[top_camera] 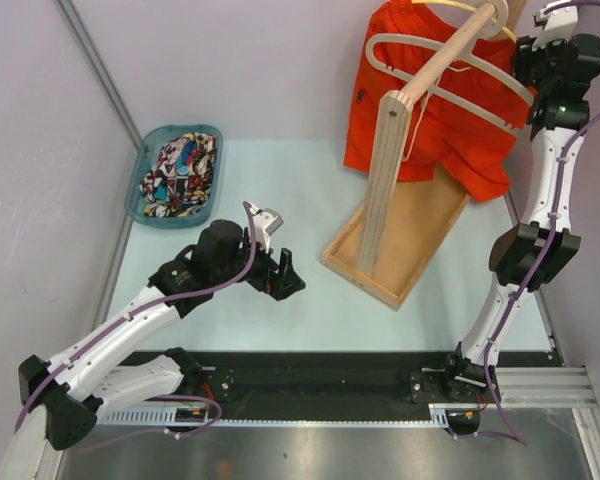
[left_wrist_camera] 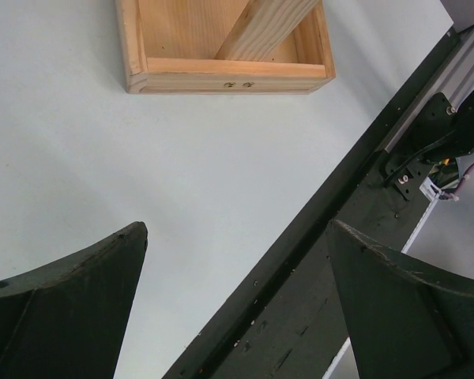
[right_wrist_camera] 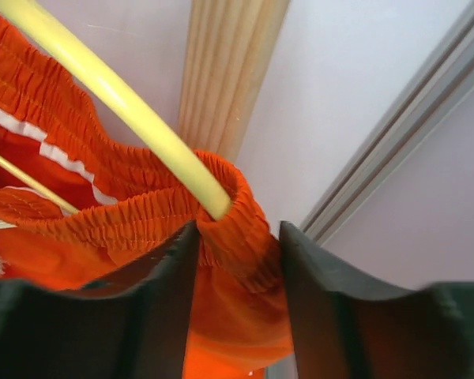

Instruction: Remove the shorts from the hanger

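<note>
Orange pair: plain orange-red fabric shorts (top_camera: 420, 130) hang at 1 o'clock in the overhead view. The waistband is stretched over a pale yellow plastic hanger (right_wrist_camera: 118, 99) on a light wooden rack (top_camera: 380, 190).
Right tool: the right tool (right_wrist_camera: 238, 237) reaches up high, its fingers pressed on either side of the bunched waistband corner just under the hanger's tip. It is pinching the fabric, probably so the elastic can be drawn off that end.
Left tool: the left tool (left_wrist_camera: 237, 227) hovers near the centre, toward 7 o'clock, well above the pale counter (top_camera: 280, 180). It is spread wide and empty, seemingly kept out of the way.
Printed pair: comic-print fabric shorts (top_camera: 180, 165) lie crumpled in a teal plastic tray (top_camera: 140, 190) at 10 o'clock, on no hanger.
Progress: one pair looks done; the orange pair is not yet free.
</note>
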### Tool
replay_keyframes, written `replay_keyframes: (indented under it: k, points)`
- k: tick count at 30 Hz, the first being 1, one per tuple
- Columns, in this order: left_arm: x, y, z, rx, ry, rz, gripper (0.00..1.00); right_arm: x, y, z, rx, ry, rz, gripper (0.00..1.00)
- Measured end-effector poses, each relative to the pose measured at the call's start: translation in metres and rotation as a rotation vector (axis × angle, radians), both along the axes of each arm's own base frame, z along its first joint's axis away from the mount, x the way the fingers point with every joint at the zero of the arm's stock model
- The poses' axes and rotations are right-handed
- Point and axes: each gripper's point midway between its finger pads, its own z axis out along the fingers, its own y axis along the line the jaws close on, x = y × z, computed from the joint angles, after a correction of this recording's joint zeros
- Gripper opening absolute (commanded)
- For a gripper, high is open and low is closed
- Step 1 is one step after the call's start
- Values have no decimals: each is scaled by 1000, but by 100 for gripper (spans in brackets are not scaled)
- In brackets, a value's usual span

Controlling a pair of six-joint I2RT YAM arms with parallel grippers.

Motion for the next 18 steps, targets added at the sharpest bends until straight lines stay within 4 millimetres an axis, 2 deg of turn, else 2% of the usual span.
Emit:
replay_keyframes:
  k: [2, 3, 5, 6, 8, 10, 14, 18]
  points:
    - [1, 0, 1, -1, -3, 2, 100, 1, 3, 2, -7, -8, 7, 31]
    - [1, 0, 1, -1, -3, 2, 100, 1, 5, 3, -9, -11, 15, 24]
    - [1, 0, 1, 0, -2, 3, 100, 1, 9, 3, -11, -11, 35, 20]
    - [1, 0, 1, 0, -2, 3, 100, 2, 11, 2, -12, -9, 49, 15]
    - [1, 0, 1, -1, -2, 3, 100, 3, 16, -4, -5, -3, 77, 5]
    - [1, 0, 1, -1, -2, 3, 100, 5, 21, -11, 4, 4, 101, 0]
    - [1, 0, 1, -1, -2, 3, 100, 5, 32, -13, 33, -17, 130, 0]
    - [0, 0, 1, -2, -1, 3, 100, -7, 37, -10, 57, -21, 134, 0]
